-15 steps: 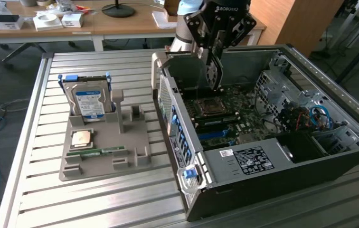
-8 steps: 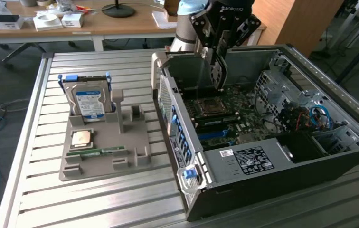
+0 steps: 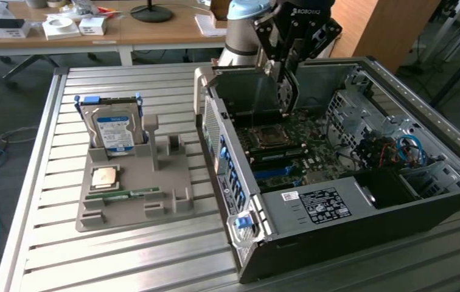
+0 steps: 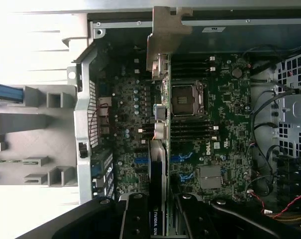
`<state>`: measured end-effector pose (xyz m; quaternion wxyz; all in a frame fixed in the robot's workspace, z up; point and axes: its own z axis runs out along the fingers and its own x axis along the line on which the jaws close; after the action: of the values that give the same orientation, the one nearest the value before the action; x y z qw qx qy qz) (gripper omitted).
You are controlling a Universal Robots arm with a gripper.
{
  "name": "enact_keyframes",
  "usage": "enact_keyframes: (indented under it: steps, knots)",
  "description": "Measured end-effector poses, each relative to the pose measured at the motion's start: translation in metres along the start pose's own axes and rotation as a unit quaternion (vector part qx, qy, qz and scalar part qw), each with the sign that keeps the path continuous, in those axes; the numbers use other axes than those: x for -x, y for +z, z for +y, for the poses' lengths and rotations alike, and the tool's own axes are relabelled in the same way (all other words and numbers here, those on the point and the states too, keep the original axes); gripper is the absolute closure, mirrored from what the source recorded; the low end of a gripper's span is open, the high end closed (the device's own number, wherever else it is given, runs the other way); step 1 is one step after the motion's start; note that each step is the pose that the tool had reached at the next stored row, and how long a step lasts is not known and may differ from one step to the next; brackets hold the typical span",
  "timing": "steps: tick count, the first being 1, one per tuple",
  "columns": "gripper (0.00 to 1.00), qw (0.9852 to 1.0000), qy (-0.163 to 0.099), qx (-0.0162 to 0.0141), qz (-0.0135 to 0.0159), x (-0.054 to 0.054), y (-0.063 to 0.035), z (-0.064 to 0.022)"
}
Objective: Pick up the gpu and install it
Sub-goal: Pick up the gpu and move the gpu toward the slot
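The gpu [image 3: 287, 85] is a thin dark card that hangs on edge from my gripper [image 3: 289, 55], over the rear part of the open computer case [image 3: 392, 201]. My gripper is shut on it. In the wrist view the gpu [image 4: 159, 164] shows edge-on between my black fingers [image 4: 135, 216], with my gripper [image 4: 158, 216] clamped on its near end. Its pale metal bracket [image 4: 162, 35] points at the case's rear wall. The card is held above the motherboard [image 4: 220, 129], just beside the CPU socket [image 4: 182, 99]. Whether it touches a slot I cannot tell.
A grey fixture tray [image 3: 132, 182] on the slatted table [image 3: 43, 243] holds an upright hard drive [image 3: 116, 131], a CPU [image 3: 104, 176] and a memory stick [image 3: 125, 194]. Cables [image 3: 404, 149] and drive cages fill the case's far end. A wooden desk [image 3: 157, 30] stands behind.
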<state>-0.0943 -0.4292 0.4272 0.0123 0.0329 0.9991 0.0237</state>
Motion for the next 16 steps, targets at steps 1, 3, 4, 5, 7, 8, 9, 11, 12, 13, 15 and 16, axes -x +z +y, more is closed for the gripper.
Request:
enact_keyframes:
  steps: [1,3,4,5,7,8,9,11,12,13,15,16]
  knots:
    - [0.74,1.0000,0.000,0.0000,0.0000,0.002,0.0001,0.0001]
    - [0.74,1.0000,0.000,0.0000,0.0000,0.005,0.0001,0.0004]
    - [0.74,1.0000,0.000,0.0000,0.0000,0.007,0.0002,0.0006]
    - [0.74,1.0000,0.000,0.0000,0.0000,0.009,0.0002,0.0007]
    - [0.74,1.0000,0.000,0.0000,0.0000,0.012,0.0003,0.0010]
    - [0.74,1.0000,0.000,0.0000,0.0000,0.014,0.0004,0.0011]
    - [0.74,1.0000,0.000,0.0000,0.0000,0.015,0.0004,0.0013]
    - [0.74,1.0000,0.000,0.0000,0.0000,0.018,0.0005,0.0015]
    - [0.74,1.0000,0.000,0.0000,0.0000,0.020,0.0005,0.0017]
    - [0.74,1.0000,0.000,0.0000,0.0000,0.021,0.0006,0.0018]
    - [0.74,1.0000,0.000,0.0000,0.0000,0.024,0.0007,0.0021]
    - [0.74,1.0000,0.000,0.0000,0.0000,0.026,0.0007,0.0022]
